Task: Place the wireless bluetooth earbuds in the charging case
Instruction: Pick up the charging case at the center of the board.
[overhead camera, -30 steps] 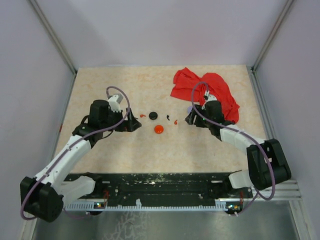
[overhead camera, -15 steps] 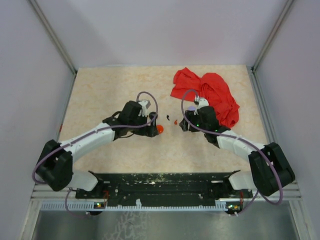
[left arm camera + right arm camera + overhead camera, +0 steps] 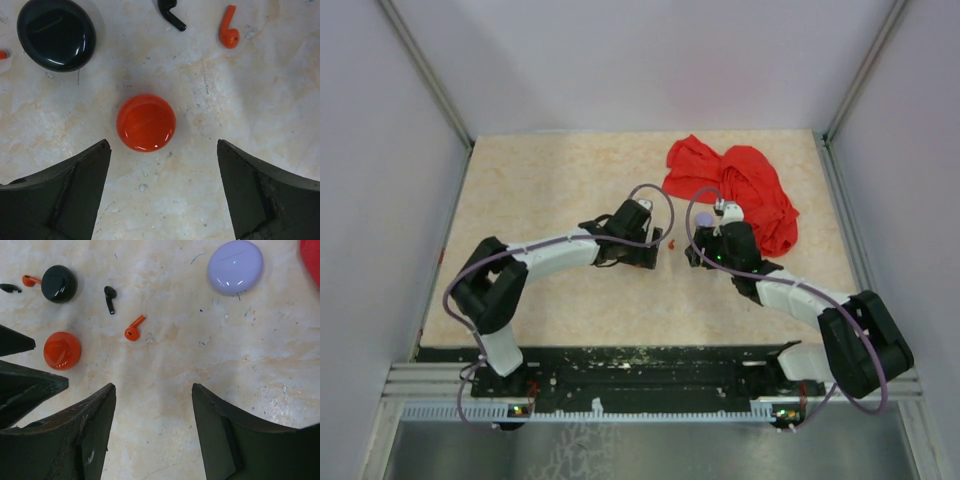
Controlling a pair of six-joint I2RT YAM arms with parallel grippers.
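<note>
From above, the left arm reaches right to mid-table, the left gripper low over the surface. The right arm bends inward beside the red cloth, the right gripper facing the other. An orange earbud lies between them.

Left wrist: jaws wide apart and empty, with the red disc just ahead. The case lies beyond on the left, a black earbud loose to its right.

Right wrist: jaws apart, holding nothing. The lavender disc lies ahead on the right. The case is far left, with loose earbuds on the table on either side of it.
</note>
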